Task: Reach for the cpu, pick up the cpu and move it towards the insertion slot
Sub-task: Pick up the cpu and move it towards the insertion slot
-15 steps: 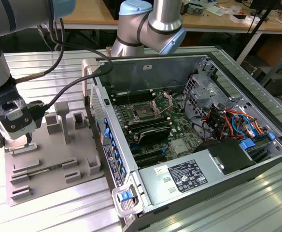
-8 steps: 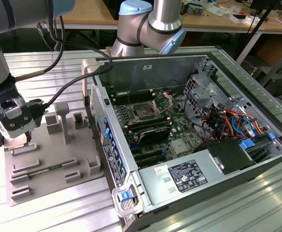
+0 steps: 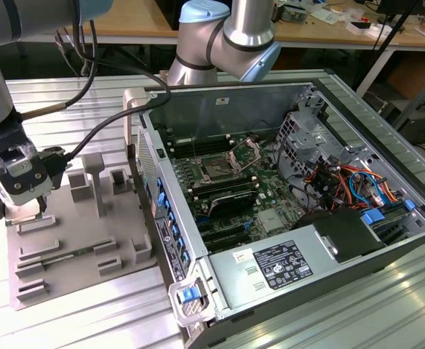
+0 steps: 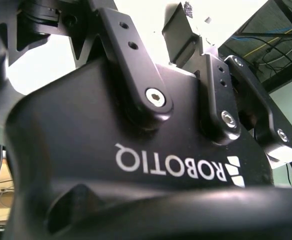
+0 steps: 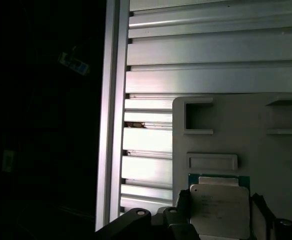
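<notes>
In the first wrist view the cpu [image 5: 219,210], a flat square chip with a dull silver top and a thin green edge, lies low on the grey fixture [image 5: 266,150]. My gripper [image 5: 219,222] straddles it, with a dark finger [image 5: 182,204] pressed against each side, shut on it. In the exterior view the gripper [image 3: 20,211] is down at the fixture's [image 3: 81,240] edge on that view's left. The insertion slot [image 3: 216,169], a square socket with a dark centre and a raised metal bracket, sits on the motherboard inside the open computer case, well to the exterior view's right.
The open computer case [image 3: 285,94] has tall metal walls around the motherboard, with cables [image 3: 343,182] and a power supply [image 3: 285,265] inside. Raised blocks [image 3: 92,178] stand on the fixture. A black cable [image 3: 96,138] trails from the arm. Slatted aluminium table [image 5: 211,50] lies underneath.
</notes>
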Tool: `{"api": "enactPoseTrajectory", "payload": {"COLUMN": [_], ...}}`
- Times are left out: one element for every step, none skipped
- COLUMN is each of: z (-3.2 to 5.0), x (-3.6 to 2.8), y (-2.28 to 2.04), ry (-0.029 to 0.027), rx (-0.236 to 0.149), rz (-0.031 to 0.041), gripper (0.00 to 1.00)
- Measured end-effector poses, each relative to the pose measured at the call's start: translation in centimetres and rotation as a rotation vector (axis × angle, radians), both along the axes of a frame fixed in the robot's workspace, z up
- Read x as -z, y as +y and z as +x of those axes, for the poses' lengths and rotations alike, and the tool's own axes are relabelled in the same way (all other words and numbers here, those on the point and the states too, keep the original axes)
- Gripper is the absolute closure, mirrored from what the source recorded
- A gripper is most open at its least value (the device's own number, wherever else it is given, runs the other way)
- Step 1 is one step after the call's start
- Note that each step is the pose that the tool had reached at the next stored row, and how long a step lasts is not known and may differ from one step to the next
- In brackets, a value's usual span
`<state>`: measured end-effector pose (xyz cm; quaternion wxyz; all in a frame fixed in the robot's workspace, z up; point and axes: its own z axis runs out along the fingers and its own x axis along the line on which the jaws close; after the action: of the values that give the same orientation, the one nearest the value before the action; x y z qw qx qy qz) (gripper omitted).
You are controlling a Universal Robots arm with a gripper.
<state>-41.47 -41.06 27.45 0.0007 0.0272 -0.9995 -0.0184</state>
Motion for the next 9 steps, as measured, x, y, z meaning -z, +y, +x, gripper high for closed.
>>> {"api": "enactPoseTrajectory", "payload": {"z": [0.0,0.0,0.0,0.0,0.0,0.0,0.0,0.0,0.0], "x": [-0.06,-0.1,-0.13,-0.17,-0.19,-0.22,-0.25,-0.27,-0.3], "y": [0.0,0.0,0.0,0.0,0.0,0.0,0.0,0.0,0.0], "ry": [-0.0001,0.0,0.0,0.0,0.0,0.0,0.0,0.0,0.0], "rx": [0.0,0.0,0.0,0.0,0.0,0.0,0.0,0.0,0.0], "rz": [0.0001,0.0002,0.0003,0.0003,0.0004,0.0004,0.0005,0.0007,0.0007], "gripper": [0.45,0.45,0.45,0.45,0.45,0.45,0.45,0.45,0.45]}}
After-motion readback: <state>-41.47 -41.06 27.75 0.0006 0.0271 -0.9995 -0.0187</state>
